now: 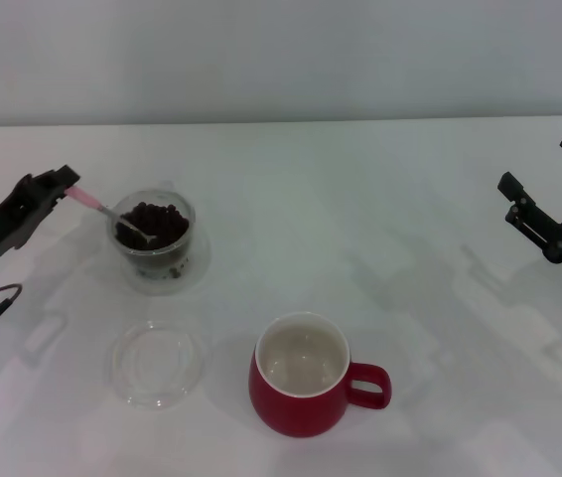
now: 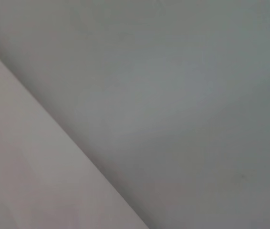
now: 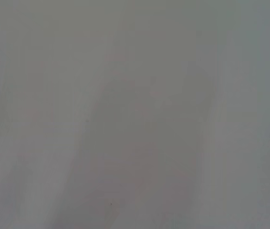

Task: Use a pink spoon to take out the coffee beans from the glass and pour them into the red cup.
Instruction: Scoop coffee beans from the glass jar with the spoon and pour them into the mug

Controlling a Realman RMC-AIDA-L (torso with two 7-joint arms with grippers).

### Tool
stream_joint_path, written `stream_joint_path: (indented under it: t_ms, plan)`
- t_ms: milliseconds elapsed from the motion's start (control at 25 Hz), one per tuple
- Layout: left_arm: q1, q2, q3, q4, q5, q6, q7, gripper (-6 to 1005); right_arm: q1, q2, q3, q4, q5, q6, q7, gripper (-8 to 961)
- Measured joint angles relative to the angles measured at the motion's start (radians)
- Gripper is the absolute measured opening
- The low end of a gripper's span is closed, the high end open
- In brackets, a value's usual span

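In the head view the glass (image 1: 155, 243) stands at the left of the table, filled with dark coffee beans (image 1: 160, 220). My left gripper (image 1: 61, 185) is shut on the pink spoon (image 1: 89, 200) by its handle end, to the left of the glass. The spoon's silver bowl (image 1: 132, 233) dips into the beans. The red cup (image 1: 301, 390) stands near the front centre, white inside, with no beans in it, handle to the right. My right gripper (image 1: 549, 189) hangs open at the far right, holding nothing. Neither wrist view shows any of these things.
A flat clear glass dish (image 1: 158, 363) lies in front of the glass, left of the red cup. The white table (image 1: 380, 229) runs back to a pale wall.
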Motion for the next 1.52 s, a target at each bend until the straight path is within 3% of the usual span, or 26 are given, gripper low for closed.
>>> stream_joint_path:
  t_ms: [560, 1520]
  plan:
    - [0.079, 0.007, 0.000, 0.010, -0.095, -0.148, 0.007, 127, 0.001, 0.000, -0.006, -0.013, -0.003, 0.004, 0.000, 836]
    - [0.078, 0.003, 0.010, 0.002, -0.083, -0.255, -0.026, 127, 0.000, 0.000, -0.008, -0.013, -0.003, 0.000, -0.007, 836]
